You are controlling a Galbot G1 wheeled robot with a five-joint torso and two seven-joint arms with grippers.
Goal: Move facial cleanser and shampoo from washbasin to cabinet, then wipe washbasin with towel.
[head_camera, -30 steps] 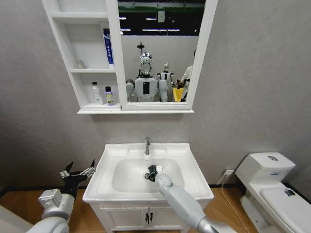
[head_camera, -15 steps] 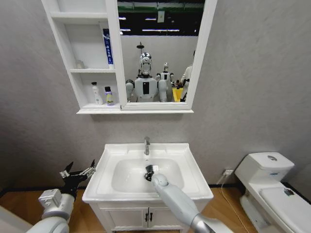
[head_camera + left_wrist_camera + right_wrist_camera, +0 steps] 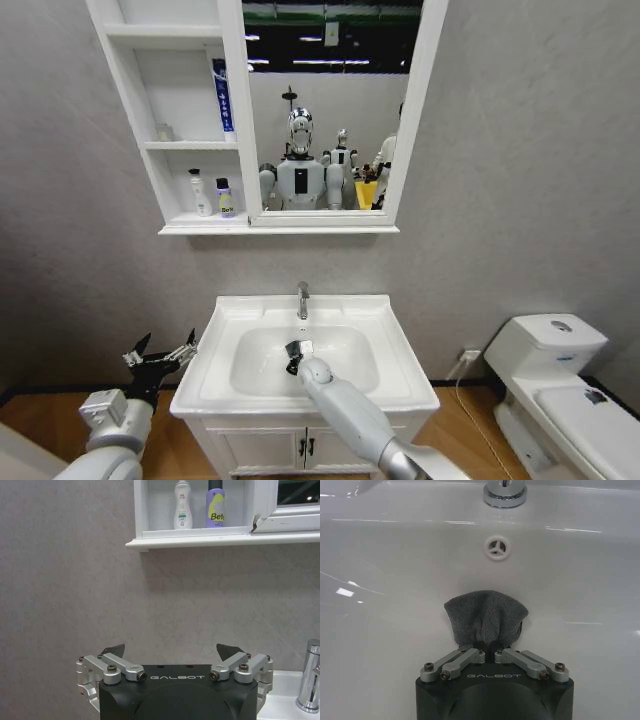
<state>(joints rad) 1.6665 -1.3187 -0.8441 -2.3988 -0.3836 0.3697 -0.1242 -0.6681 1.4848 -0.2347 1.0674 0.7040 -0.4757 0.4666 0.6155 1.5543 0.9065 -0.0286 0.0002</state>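
I see both bottles already in the cabinet. My right gripper, jaws clamped on the towel, is wiping the washbasin. Left gripper idles, jaws apart.

white washbasin, grey towel in bowl

I see my right gripper clamped on the grey towel, which bunches just past the fingertips against the washbasin bowl; farther ahead sit the overflow hole and tap base.
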